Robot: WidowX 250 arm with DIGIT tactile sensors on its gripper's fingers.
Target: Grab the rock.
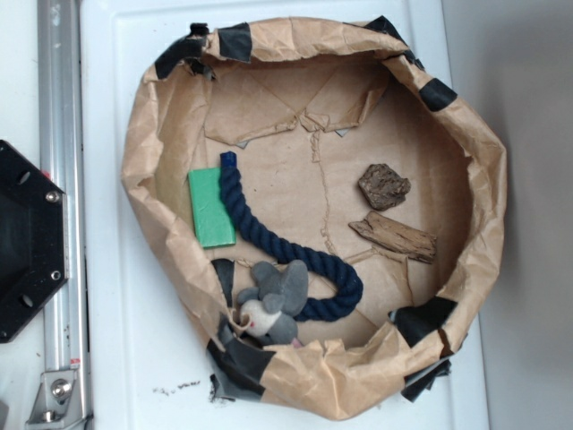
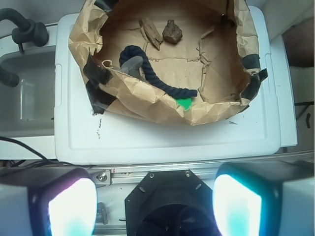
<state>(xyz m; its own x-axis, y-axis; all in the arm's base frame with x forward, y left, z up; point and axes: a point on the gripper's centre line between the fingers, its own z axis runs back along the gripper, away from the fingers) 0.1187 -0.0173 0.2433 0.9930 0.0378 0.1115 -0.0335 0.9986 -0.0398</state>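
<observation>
The rock (image 1: 384, 186) is a small dark brown, bumpy chunk lying on the paper floor at the right of the brown paper nest (image 1: 143, 170). In the wrist view the rock (image 2: 172, 32) sits at the far side of the nest. My gripper (image 2: 155, 206) is open, its two fingers (image 2: 69, 206) wide apart at the bottom of the wrist view, high over the robot base and well short of the nest. Nothing is between them. The gripper does not show in the exterior view.
A lighter splintered wood piece (image 1: 395, 236) lies just below the rock. A navy rope (image 1: 286, 246), a green block (image 1: 211, 207) and a grey plush toy (image 1: 274, 302) also lie in the nest. The black robot base (image 1: 27, 242) and a metal rail (image 1: 61, 179) stand at the left.
</observation>
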